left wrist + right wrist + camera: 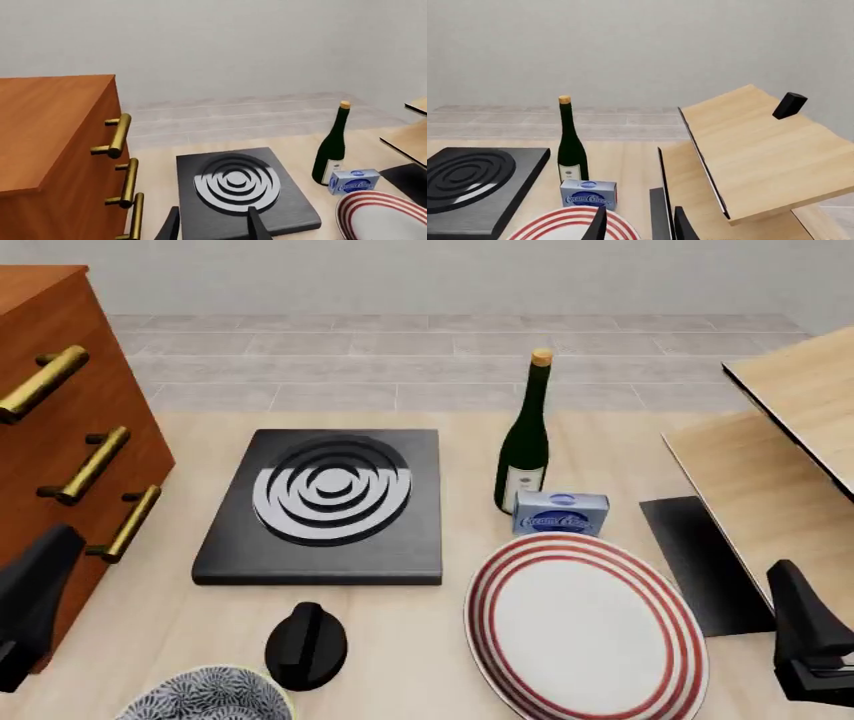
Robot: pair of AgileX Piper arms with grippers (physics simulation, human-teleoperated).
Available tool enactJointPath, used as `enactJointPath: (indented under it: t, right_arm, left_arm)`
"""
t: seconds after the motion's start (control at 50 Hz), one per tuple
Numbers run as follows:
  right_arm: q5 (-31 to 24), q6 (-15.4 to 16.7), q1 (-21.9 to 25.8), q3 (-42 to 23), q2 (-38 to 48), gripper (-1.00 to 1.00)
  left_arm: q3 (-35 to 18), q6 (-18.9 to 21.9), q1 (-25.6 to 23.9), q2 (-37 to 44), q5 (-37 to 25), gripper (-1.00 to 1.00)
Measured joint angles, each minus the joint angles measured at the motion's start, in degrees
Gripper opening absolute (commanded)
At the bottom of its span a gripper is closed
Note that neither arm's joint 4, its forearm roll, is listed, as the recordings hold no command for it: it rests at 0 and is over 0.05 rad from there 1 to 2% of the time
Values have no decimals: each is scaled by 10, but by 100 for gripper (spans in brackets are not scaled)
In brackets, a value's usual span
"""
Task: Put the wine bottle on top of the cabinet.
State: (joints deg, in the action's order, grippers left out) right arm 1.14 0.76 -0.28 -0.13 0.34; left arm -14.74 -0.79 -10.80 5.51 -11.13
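Since neither claw holds anything, the wine bottle stands upright on the tabletop, ahead and left of the right claw, whose jaws sit wide open; the left claw gapes just as wide, beside the cabinet.
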Motion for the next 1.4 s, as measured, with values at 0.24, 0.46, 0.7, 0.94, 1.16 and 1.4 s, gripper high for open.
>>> enactJointPath:
  t: [0.24, 0.46, 0.7, 0.94, 1.16, 1.4]
  right_arm:
    - [-1, 0, 0, 0, 0, 100]
    - [-1, 0, 0, 0, -1, 100]
    - [0, 0, 0, 0, 0, 100]
    - [-1, 0, 0, 0, -1, 100]
    - [-1, 0, 0, 0, -1, 100]
    - [-1, 0, 0, 0, -1, 100]
  left_arm:
    - [-48, 6, -52, 58, 11, 100]
    - [-84, 6, -112, 138, 52, 100]
    - [-98, -2, -147, 220, 110, 100]
    - [-118, -6, -177, 316, 175, 100]
    - [-154, -15, -209, 408, 221, 100]
    - [-177, -25, -234, 486, 261, 100]
